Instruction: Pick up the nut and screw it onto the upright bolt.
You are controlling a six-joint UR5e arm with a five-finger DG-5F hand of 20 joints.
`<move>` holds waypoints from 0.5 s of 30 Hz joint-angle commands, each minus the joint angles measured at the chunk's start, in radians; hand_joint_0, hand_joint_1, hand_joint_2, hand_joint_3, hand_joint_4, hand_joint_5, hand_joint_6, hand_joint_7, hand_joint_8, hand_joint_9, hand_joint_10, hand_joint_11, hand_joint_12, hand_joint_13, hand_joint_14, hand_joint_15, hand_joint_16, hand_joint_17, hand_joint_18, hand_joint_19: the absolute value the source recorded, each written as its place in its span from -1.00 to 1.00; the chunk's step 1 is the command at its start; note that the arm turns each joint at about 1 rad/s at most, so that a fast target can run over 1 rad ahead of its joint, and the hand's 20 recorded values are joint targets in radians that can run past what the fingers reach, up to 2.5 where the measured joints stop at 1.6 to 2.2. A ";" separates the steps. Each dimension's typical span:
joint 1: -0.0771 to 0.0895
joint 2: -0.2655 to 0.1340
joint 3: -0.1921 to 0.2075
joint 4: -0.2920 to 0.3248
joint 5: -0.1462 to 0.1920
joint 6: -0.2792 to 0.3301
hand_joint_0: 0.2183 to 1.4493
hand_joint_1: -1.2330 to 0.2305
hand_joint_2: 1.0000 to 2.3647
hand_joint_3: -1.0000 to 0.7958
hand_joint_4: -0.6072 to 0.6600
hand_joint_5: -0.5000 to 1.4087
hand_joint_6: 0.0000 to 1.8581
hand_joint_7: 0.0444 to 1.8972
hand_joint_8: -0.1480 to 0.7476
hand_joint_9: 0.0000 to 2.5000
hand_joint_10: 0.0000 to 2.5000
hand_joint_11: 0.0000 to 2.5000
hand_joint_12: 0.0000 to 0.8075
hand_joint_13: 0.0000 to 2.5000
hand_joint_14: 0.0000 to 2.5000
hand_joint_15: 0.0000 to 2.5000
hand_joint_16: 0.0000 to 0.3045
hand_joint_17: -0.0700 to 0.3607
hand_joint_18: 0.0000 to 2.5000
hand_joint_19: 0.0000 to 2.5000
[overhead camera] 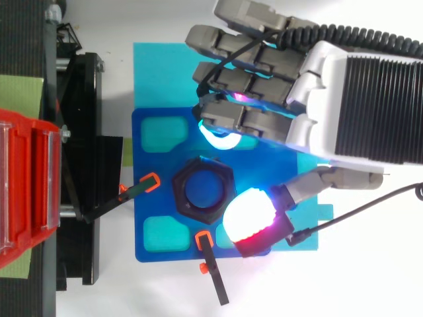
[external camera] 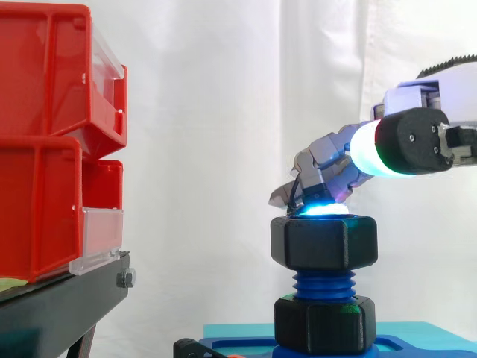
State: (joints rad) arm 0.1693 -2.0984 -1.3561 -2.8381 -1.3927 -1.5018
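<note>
A black hex nut [external camera: 324,242] [overhead camera: 201,190] sits on top of the upright blue bolt [external camera: 324,285], with bare thread below it. A second black nut [external camera: 324,324] rests at the bolt's foot on the blue base plate [overhead camera: 158,158]. My hand [external camera: 328,160] [overhead camera: 264,66] hovers over the upper nut from the right. Its fingers bend downward, and a cyan-glowing fingertip [overhead camera: 218,137] is behind the nut, not touching it. The thumb pad [external camera: 369,149] [overhead camera: 250,214] glows white and red, stands well above the nut and is spread away from the fingers. Nothing is pinched between them.
Stacked red bins [external camera: 45,134] [overhead camera: 26,191] stand on a black stand [external camera: 59,298] to the left. Two black clamps with orange tips [overhead camera: 142,185] [overhead camera: 208,264] hold the base plate. A cyan mat [overhead camera: 152,66] lies under the plate.
</note>
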 commanded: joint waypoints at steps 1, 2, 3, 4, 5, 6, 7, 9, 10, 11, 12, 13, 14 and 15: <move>-0.014 0.000 0.000 -0.004 -0.017 0.000 -0.50 0.56 -1.00 -0.44 0.35 -0.50 -0.42 0.41 -0.02 -0.47 -1.00 -1.00 -0.16 -0.67 -1.00 -1.00 -0.74 -0.26 -0.89 -1.00; -0.016 0.000 0.000 -0.003 -0.022 0.000 -0.50 0.56 -1.00 -0.44 0.35 -0.50 -0.43 0.44 -0.02 -0.46 -1.00 -1.00 -0.16 -0.67 -1.00 -1.00 -0.74 -0.26 -0.89 -1.00; -0.017 0.000 0.002 -0.003 -0.022 0.000 -0.50 0.56 -1.00 -0.44 0.35 -0.51 -0.46 0.43 -0.02 -0.46 -1.00 -1.00 -0.16 -0.67 -1.00 -1.00 -0.74 -0.26 -0.89 -1.00; -0.021 0.001 0.009 -0.004 -0.032 0.000 -0.50 0.57 -1.00 -0.44 0.35 -0.53 -0.46 0.37 -0.03 -0.47 -1.00 -1.00 -0.16 -0.67 -1.00 -1.00 -0.74 -0.26 -0.89 -1.00; -0.021 0.000 0.014 -0.006 -0.034 -0.002 -0.51 0.57 -1.00 -0.44 0.36 -0.54 -0.46 0.29 -0.03 -0.47 -1.00 -1.00 -0.15 -0.67 -1.00 -1.00 -0.74 -0.26 -0.89 -1.00; -0.022 0.001 0.018 -0.006 -0.037 -0.002 -0.51 0.58 -1.00 -0.44 0.38 -0.56 -0.46 0.16 -0.04 -0.49 -1.00 -1.00 -0.15 -0.68 -1.00 -1.00 -0.73 -0.25 -0.90 -1.00; -0.025 0.001 0.034 -0.009 -0.043 -0.003 -0.52 0.59 -1.00 -0.44 0.38 -0.57 -0.46 0.10 -0.06 -0.51 -1.00 -1.00 -0.15 -0.69 -1.00 -1.00 -0.73 -0.24 -0.90 -1.00; -0.027 0.001 0.052 -0.024 -0.054 -0.011 -0.53 0.61 -1.00 -0.44 0.34 -0.60 -0.46 -0.10 -0.08 -0.57 -1.00 -1.00 -0.13 -0.71 -1.00 -1.00 -0.72 -0.22 -0.93 -1.00; -0.027 0.000 0.069 -0.040 -0.061 -0.020 -0.53 0.61 -1.00 -0.44 0.33 -0.61 -0.46 -0.13 -0.08 -0.57 -1.00 -1.00 -0.13 -0.73 -1.00 -1.00 -0.71 -0.22 -0.94 -1.00; -0.027 0.001 0.074 -0.044 -0.063 -0.023 -0.54 0.62 -1.00 -0.44 0.30 -0.62 -0.46 -0.20 -0.10 -0.58 -1.00 -1.00 -0.13 -0.74 -1.00 -1.00 -0.71 -0.21 -0.95 -1.00; -0.027 0.000 0.080 -0.050 -0.066 -0.026 -0.54 0.62 -1.00 -0.44 0.29 -0.62 -0.46 -0.22 -0.10 -0.59 -1.00 -1.00 -0.13 -0.74 -1.00 -1.00 -0.71 -0.21 -0.95 -1.00; -0.027 0.000 0.084 -0.050 -0.071 -0.029 -0.54 0.62 -1.00 -0.44 0.28 -0.63 -0.46 -0.26 -0.11 -0.60 -1.00 -1.00 -0.12 -0.75 -1.00 -1.00 -0.71 -0.21 -0.96 -1.00; -0.027 0.000 0.086 -0.052 -0.077 -0.034 -0.54 0.63 -1.00 -0.44 0.27 -0.64 -0.46 -0.29 -0.12 -0.61 -1.00 -1.00 -0.12 -0.76 -1.00 -1.00 -0.70 -0.21 -0.98 -1.00; -0.027 0.000 0.088 -0.050 -0.081 -0.035 -0.55 0.64 -1.00 -0.44 0.27 -0.64 -0.46 -0.30 -0.13 -0.62 -1.00 -1.00 -0.12 -0.78 -1.00 -1.00 -0.70 -0.20 -1.00 -1.00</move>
State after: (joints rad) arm 0.1431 -2.0981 -1.2816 -2.8816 -1.4593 -1.5269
